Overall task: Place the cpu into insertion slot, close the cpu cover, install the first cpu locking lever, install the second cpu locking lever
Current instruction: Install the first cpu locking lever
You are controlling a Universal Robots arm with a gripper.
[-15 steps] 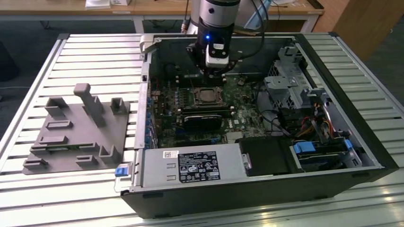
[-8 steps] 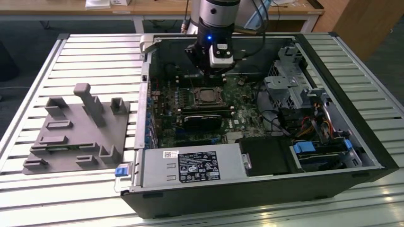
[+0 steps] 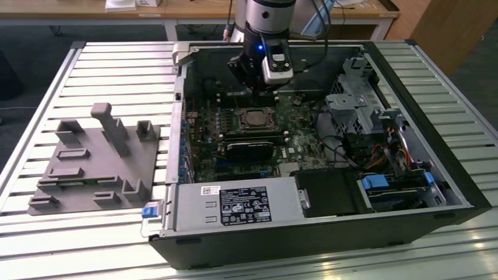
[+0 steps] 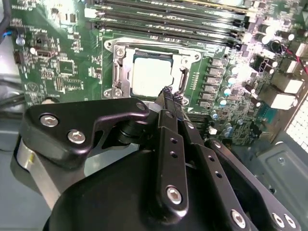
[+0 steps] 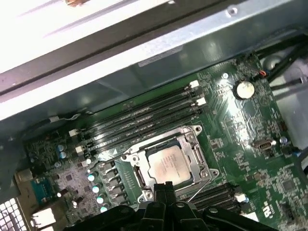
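Inside the open computer case (image 3: pixel 311 248), the cpu (image 3: pixel 253 119), light, stiff and best held by its edges, is seen seated in the insertion slot (image 3: pixel 238 120), the gripper (image 3: pixel 258 91) pinched shut, empty, at its 12 o'clock in the exterior view.

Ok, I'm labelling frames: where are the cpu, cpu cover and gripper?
cpu (image 5: pixel 168 163), first wrist view, centre of its silvery top.
cpu cover (image 5: pixel 197 155), first wrist view, a side rail of the frame.
gripper (image 4: pixel 171 95), second wrist view, between its fingertips.
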